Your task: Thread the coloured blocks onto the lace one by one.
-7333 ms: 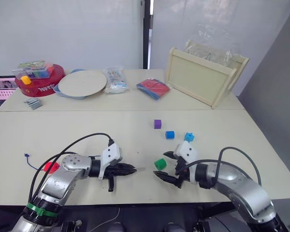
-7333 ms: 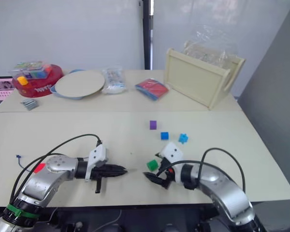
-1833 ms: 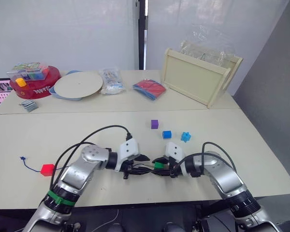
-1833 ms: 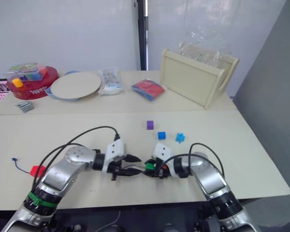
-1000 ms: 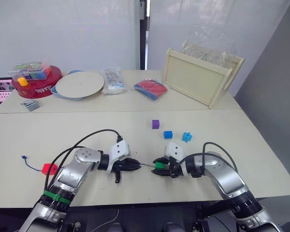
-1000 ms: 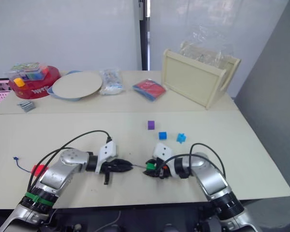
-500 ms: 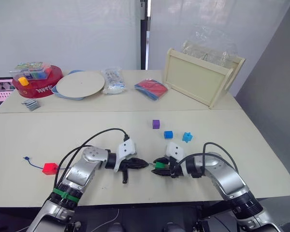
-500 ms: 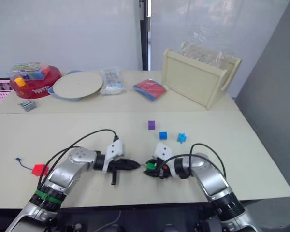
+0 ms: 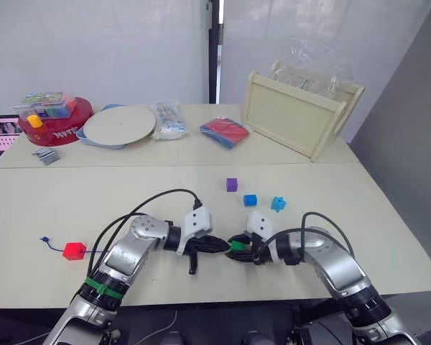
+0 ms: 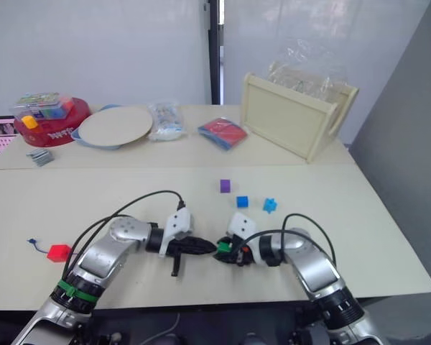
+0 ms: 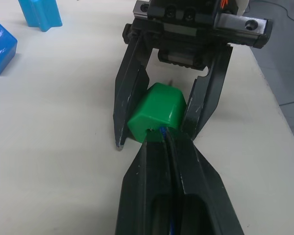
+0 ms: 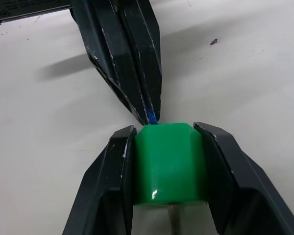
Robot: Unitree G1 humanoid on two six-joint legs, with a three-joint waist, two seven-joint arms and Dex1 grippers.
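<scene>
Green block (image 12: 170, 163) pinched between right gripper (image 12: 169, 147) fingers, low over table (image 9: 330, 187) near front edge. Lace (image 11: 165, 133) entering block's near face, clamped in pressed-together left gripper (image 11: 166, 147). Red block (image 9: 75, 250) far left on lace tail. Purple block (image 9: 232, 185) and two blue blocks (image 9: 251, 200) beyond, loose.

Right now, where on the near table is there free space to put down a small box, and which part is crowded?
Bare patches: the near table between the red block and the purple block, and the right end beyond the two blue blocks. Crowded: the front middle, where the left gripper pinches the lace at the green block clamped by the right gripper.
</scene>
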